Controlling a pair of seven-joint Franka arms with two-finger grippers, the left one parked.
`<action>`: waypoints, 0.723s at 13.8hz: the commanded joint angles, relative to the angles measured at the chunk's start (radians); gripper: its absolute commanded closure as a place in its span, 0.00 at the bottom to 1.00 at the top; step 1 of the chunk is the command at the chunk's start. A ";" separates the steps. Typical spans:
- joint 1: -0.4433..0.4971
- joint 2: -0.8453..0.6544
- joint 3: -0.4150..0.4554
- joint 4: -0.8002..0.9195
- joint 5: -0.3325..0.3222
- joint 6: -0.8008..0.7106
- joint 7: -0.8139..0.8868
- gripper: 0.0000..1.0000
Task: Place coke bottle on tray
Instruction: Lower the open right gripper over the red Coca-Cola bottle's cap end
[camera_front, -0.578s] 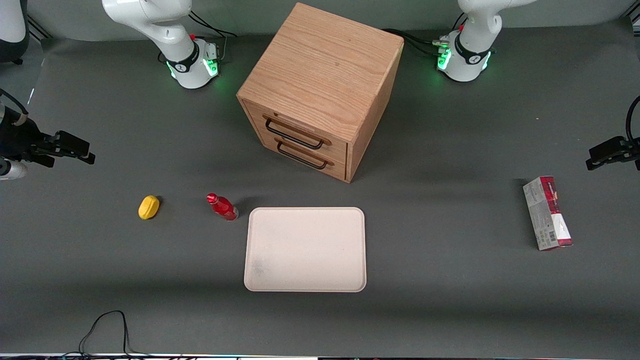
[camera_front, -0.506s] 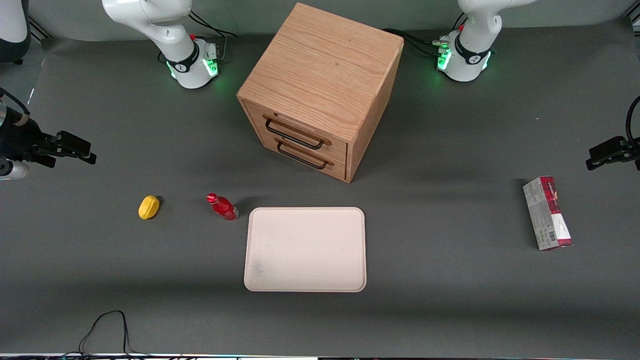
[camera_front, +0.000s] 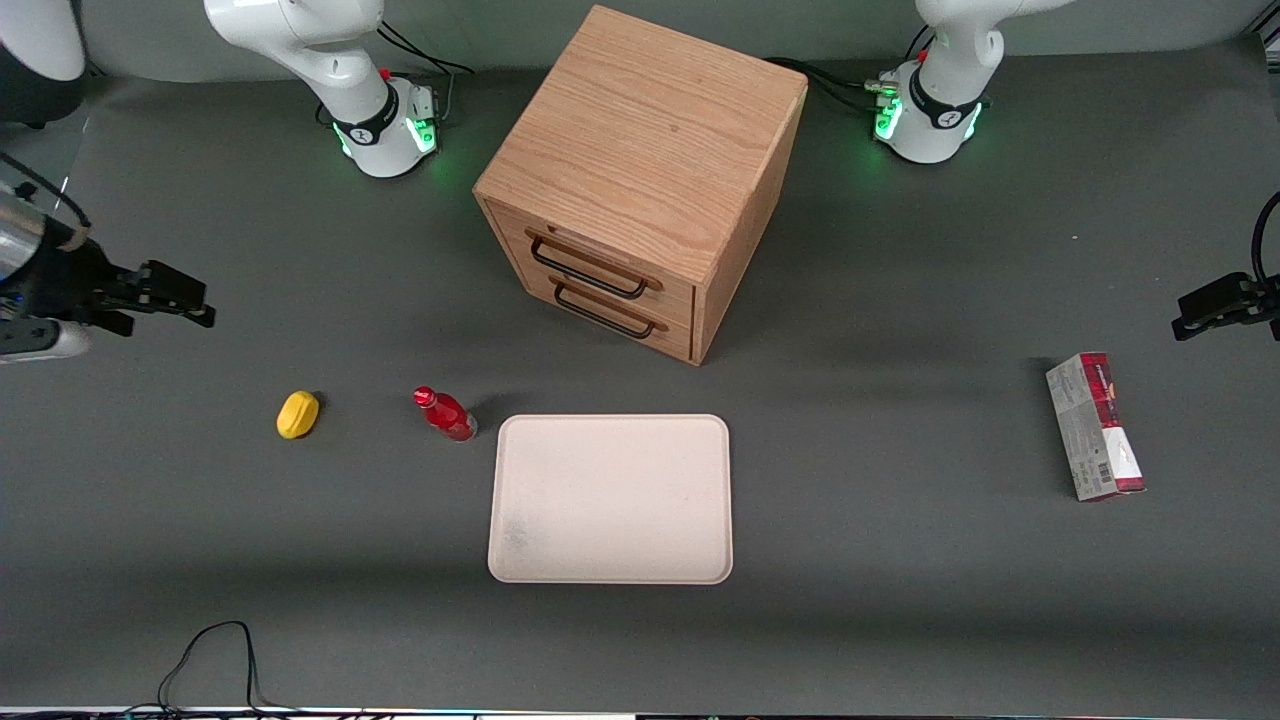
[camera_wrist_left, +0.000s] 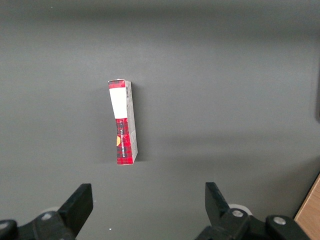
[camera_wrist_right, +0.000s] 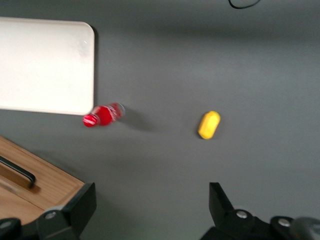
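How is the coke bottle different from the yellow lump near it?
The coke bottle is red, glossy and narrow-necked; the yellow lump is rounded and matte. The bottle lies beside the tray; the lump lies farther toward the working arm's end. Both rest on the table, untouched; the open claw hangs above.

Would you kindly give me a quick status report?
Gripper open, high near table edge. Coke bottle on its side beside tray, untouched. Lemon nearby, path clear.

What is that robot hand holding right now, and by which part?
Nothing. The gripper hangs open in the air toward the working arm's end of the table, well apart from the coke bottle, which lies on the table beside the tray.
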 joint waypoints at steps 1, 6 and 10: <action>0.008 0.035 0.106 -0.027 0.010 0.114 0.129 0.00; 0.025 0.062 0.159 -0.220 0.012 0.317 0.150 0.00; 0.040 0.065 0.219 -0.445 -0.020 0.622 0.212 0.00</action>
